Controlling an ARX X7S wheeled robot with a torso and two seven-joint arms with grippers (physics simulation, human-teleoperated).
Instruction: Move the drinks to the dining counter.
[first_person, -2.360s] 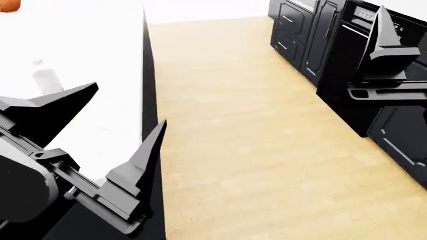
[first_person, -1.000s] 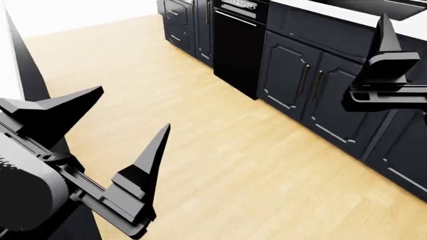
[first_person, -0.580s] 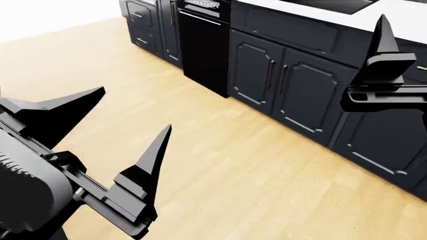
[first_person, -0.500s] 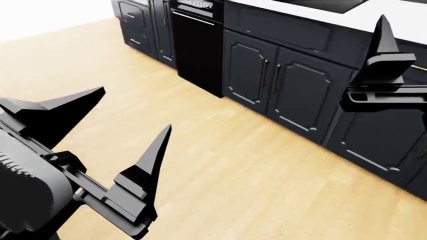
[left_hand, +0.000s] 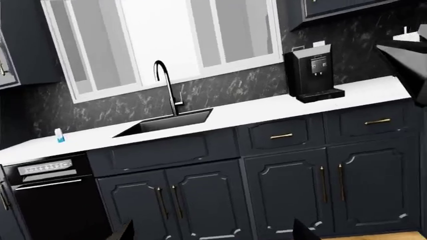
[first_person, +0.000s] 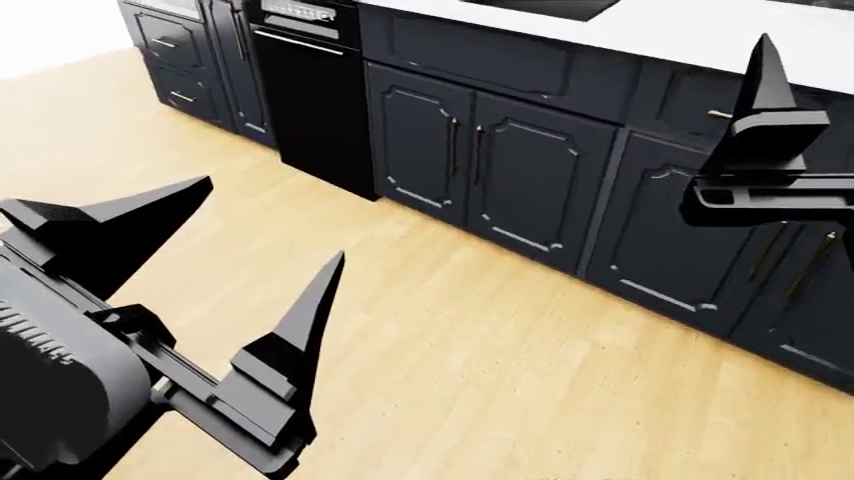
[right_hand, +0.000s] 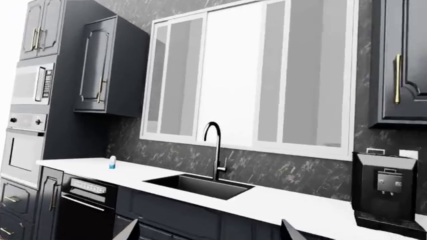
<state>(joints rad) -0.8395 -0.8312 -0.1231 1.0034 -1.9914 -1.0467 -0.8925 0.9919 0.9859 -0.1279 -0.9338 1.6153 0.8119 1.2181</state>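
Note:
One small white-and-blue drink (left_hand: 60, 135), seemingly the milk carton, stands on the white worktop (left_hand: 267, 110) left of the black sink, above the dishwasher. The right wrist view shows it too, as a small container (right_hand: 112, 162). No other drinks show, and the dining counter is out of view. My left gripper (first_person: 267, 220) hangs open over the wooden floor, holding nothing; its tips (left_hand: 213, 232) face the cabinets. My right gripper (right_hand: 210, 232) is open and empty as well, with one finger (first_person: 770, 90) upright in front of the cabinets.
Dark panelled cabinets (first_person: 521, 170) and a black dishwasher (first_person: 314, 90) run under the worktop. A black sink (left_hand: 167, 122) with a tall faucet (left_hand: 167, 87) and a coffee machine (left_hand: 313, 75) sit on it. Wall ovens (right_hand: 23, 145) stand at the far end. Wooden floor (first_person: 507, 380) lies between.
The head view has swung away from the dining counter and its bottle, round to the sink-side cabinets, which now fill the far side. Both grippers stayed open.

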